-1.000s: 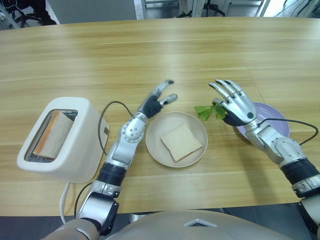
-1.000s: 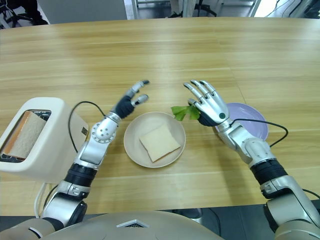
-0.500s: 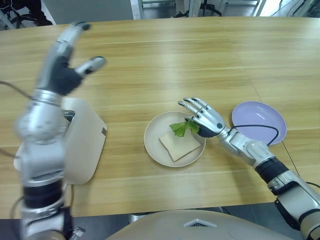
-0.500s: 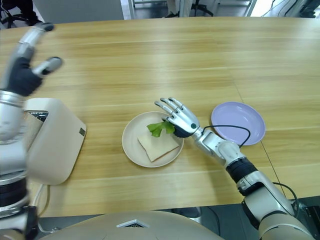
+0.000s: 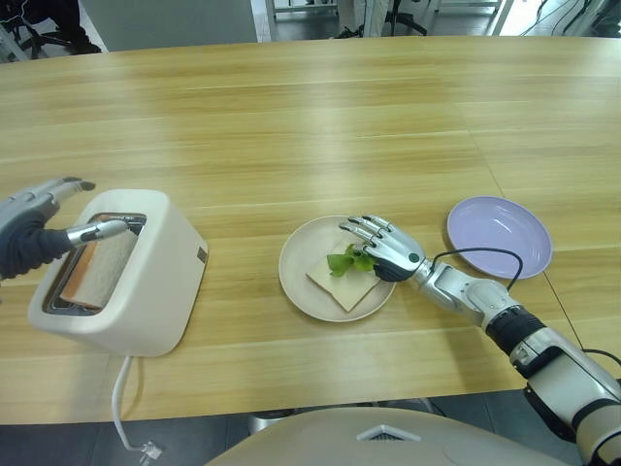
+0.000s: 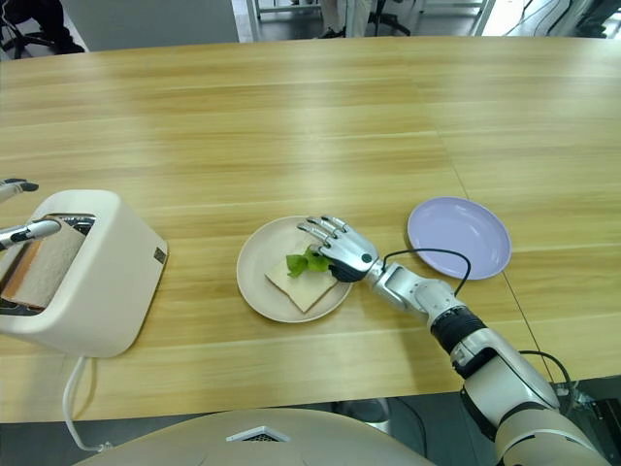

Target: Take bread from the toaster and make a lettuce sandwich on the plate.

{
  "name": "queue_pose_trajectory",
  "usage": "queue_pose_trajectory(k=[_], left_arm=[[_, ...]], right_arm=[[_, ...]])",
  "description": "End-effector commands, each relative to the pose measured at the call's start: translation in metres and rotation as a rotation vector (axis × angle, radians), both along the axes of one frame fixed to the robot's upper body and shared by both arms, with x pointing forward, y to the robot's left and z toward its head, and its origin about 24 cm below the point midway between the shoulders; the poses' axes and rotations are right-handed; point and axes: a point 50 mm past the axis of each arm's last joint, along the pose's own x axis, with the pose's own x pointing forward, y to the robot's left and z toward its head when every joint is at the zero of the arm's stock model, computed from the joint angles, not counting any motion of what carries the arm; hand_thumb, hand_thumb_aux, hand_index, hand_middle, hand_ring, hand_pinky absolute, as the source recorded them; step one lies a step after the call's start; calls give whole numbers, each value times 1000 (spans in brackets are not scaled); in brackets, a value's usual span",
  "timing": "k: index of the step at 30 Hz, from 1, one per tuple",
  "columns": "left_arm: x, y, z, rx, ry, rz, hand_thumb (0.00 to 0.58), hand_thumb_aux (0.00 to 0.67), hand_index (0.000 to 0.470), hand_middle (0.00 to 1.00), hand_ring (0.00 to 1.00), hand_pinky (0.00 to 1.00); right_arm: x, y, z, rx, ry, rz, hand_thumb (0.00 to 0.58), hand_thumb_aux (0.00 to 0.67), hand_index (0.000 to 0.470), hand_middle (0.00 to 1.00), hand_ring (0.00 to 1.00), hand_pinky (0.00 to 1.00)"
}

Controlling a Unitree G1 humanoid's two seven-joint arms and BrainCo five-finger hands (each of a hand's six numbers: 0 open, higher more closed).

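Toward the near edge of the table (image 5: pixel 291 116), about midway along it, the beige plate (image 5: pixel 291 277) is carrying one slice of bread (image 5: pixel 335 291), and the right hand (image 5: pixel 383 248) is hovering low over that slice's far-right corner with the lettuce (image 5: pixel 342 261) – its fingers are fanning out above the leaf while the leaf seems to be pinched underneath them, already touching the bread. Near the table's near-left corner the toaster (image 5: pixel 146 282) is standing with a second slice (image 5: pixel 102 264) sitting in its slot, and the left hand (image 5: pixel 39 233) is hanging just beside that slot, fingers loosely spread and holding nothing, one of them pointing across the toaster's top. An empty purple plate (image 5: pixel 500 238) is lying toward the right edge. So the task looks roughly half done – base slice down, lettuce arriving; letting the leaf go, pulling the second slice and capping the sandwich are left.
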Motion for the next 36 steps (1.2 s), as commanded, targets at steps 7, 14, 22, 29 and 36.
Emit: queue_pose_trajectory(k=[7, 14, 22, 29, 36], left_arm=[[-6, 14, -24, 72, 174, 71, 0, 0, 0, 0, 0, 0], [-6, 14, -31, 62, 202, 76, 168, 105, 72, 0, 0, 0], [-3, 8, -36, 20, 209, 35, 580, 670, 460, 0, 0, 0], [1, 5, -28, -9, 143, -2, 580, 670, 460, 173, 173, 173], [7, 2, -14, -28, 40, -36, 580, 670, 460, 1000, 1000, 1000]], right_arm=[[0, 6, 14, 6, -52, 38, 512, 441, 303, 0, 0, 0], [0, 8, 29, 33, -107, 50, 0, 0, 0, 0, 0, 0], [0, 11, 46, 48, -163, 57, 0, 0, 0, 0, 0, 0], [-3, 8, 45, -4, -109, 75, 0, 0, 0, 0, 0, 0], [-4, 1, 70, 63, -177, 69, 0, 0, 0, 0, 0, 0]])
